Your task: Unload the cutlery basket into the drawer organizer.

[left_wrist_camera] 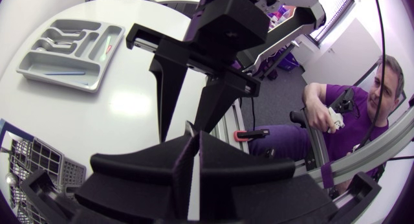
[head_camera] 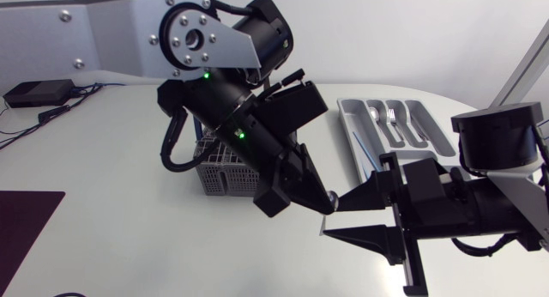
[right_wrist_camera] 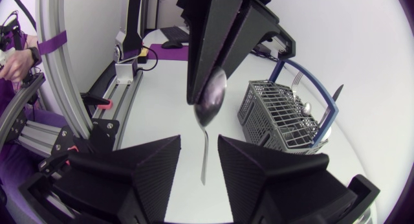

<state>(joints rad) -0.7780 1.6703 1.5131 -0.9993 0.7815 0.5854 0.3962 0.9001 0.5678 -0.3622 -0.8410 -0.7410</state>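
Observation:
My left gripper (head_camera: 319,201) hangs over the table's middle, shut on a metal spoon (right_wrist_camera: 211,98) by its bowl, the handle pointing down. My right gripper (head_camera: 333,218) faces it from the right, and its open fingers (right_wrist_camera: 149,166) stand on either side of the handle without touching it. The grey wire cutlery basket (head_camera: 225,172) stands behind the left arm, with several pieces still in it (right_wrist_camera: 278,114). At the back right lies the grey drawer organizer (head_camera: 403,130), with a spoon, a fork and a blue-handled piece in its compartments.
A black box with cables (head_camera: 39,93) sits at the table's far left corner. A dark purple mat (head_camera: 26,215) lies at the left front edge. The left arm's big links hang over the basket.

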